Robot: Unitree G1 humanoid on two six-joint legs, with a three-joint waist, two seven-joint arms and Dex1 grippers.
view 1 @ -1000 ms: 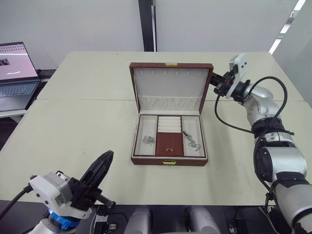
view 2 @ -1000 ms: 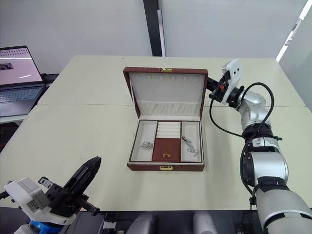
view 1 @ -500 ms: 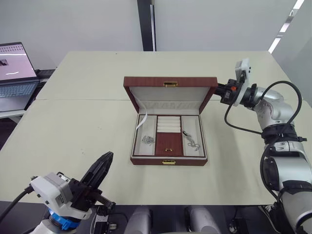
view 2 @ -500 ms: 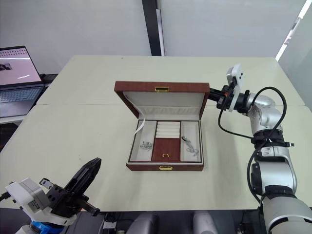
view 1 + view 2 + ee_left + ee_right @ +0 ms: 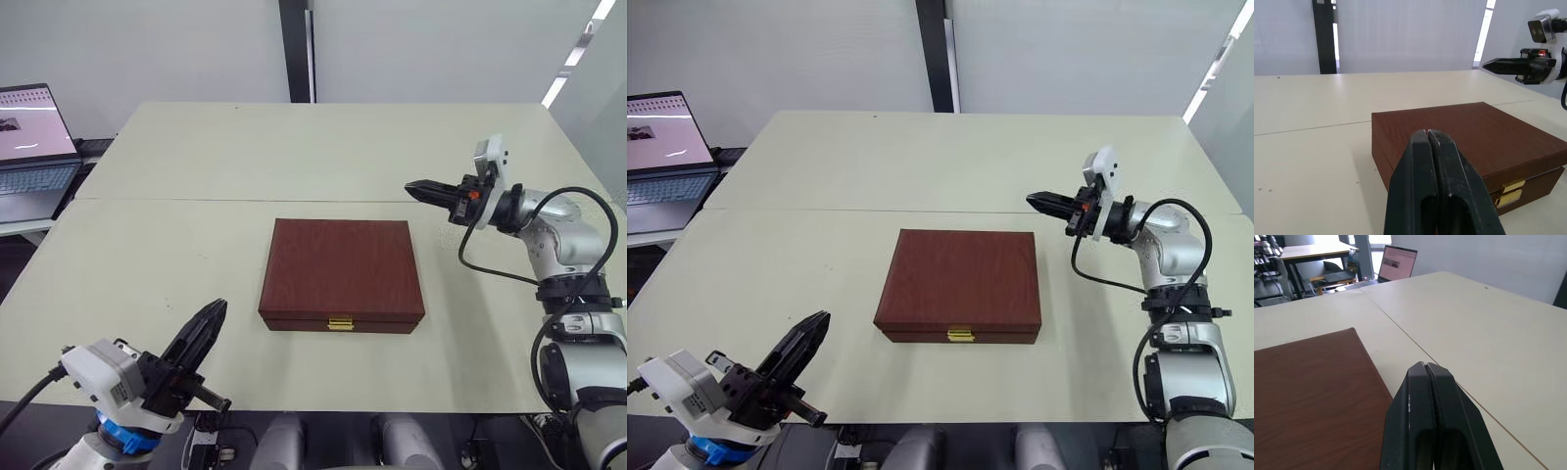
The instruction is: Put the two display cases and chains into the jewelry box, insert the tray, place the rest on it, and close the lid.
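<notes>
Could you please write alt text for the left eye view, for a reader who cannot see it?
A closed brown jewelry box sits on a pale table. The right gripper hovers beyond its far right corner, fingers shut; the left gripper hangs near the table's front edge.

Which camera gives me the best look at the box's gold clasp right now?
The left wrist view: the clasp shows large on the jewelry box front, under the shut lid. Both eye views show it small at the front edge. The right wrist view catches the lid top.

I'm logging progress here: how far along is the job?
The box lies on the table with its lid down, clasp at the front. Both grippers, left and right, are shut, holding nothing, off the box. Nothing visibly remains; the contents are hidden.
</notes>
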